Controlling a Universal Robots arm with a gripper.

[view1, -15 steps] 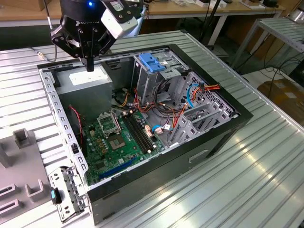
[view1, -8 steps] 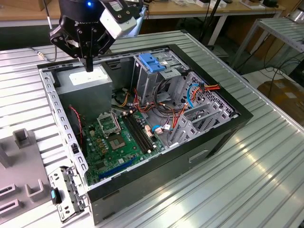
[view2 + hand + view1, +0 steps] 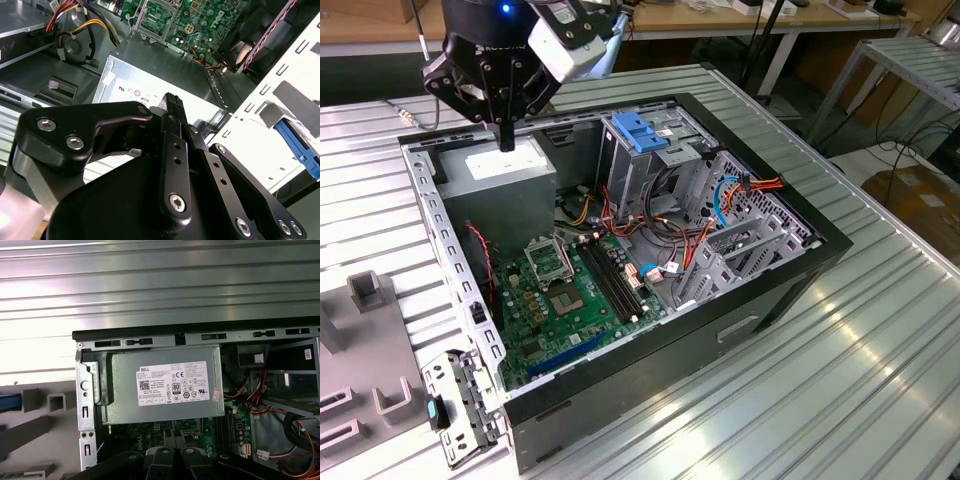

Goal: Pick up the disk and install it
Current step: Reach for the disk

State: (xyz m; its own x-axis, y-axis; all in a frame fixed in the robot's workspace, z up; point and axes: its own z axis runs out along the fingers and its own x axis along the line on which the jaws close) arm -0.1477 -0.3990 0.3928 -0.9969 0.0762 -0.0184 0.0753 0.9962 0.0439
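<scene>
The gripper [image 3: 506, 143], fingers closed on nothing, is hovering over the power supply [image 3: 505, 172] sitting at 11 o'clock inside the open computer case [image 3: 620, 392], with 1 motherboard [image 3: 560, 305] at 6 o'clock. I cannot tell where the disk is.

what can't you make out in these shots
- Exterior view: the angle hides whether the pincer touches the grey box.
- First wrist view: the blue piece is cut off by the picture edge, so unidentifiable.
- Second wrist view: the sticker is partly behind the pincer.
</scene>
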